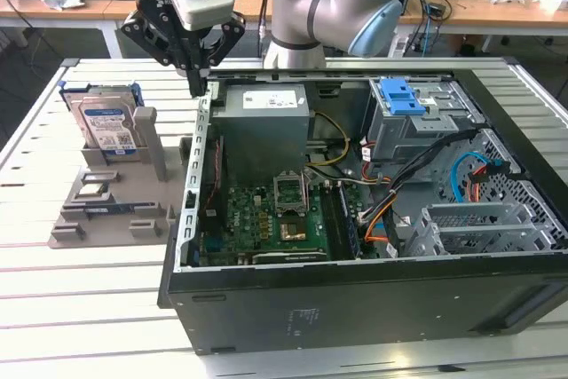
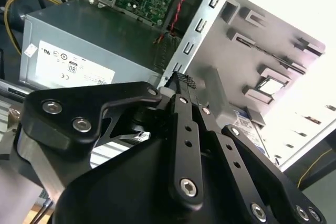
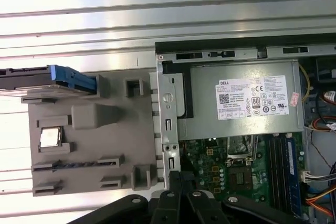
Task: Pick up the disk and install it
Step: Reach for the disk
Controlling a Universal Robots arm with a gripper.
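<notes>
The disk (image 1: 106,123), a silver hard drive with a white-and-blue label and blue side rails, stands on edge in a grey holder (image 1: 106,215) at the exterior view's left, outside the open computer case (image 1: 355,308). In the first wrist view the disk (image 3: 50,80) shows edge-on at the holder's (image 3: 94,145) end. My gripper (image 1: 202,86) hangs over the case's wall nearest the holder, between the holder and the power supply, to the right of the disk and apart from it. In both wrist views the gripper's (image 2: 181,80) (image 3: 181,178) black fingers meet at their tips, shut on nothing.
A grey power-supply box (image 1: 264,122) with a white sticker sits inside the case beside my gripper. The green motherboard (image 1: 266,219) lies below it. A drive cage with a blue latch bracket (image 1: 399,95) and cables fills the case's right side. The holder also carries a small chip (image 3: 50,137).
</notes>
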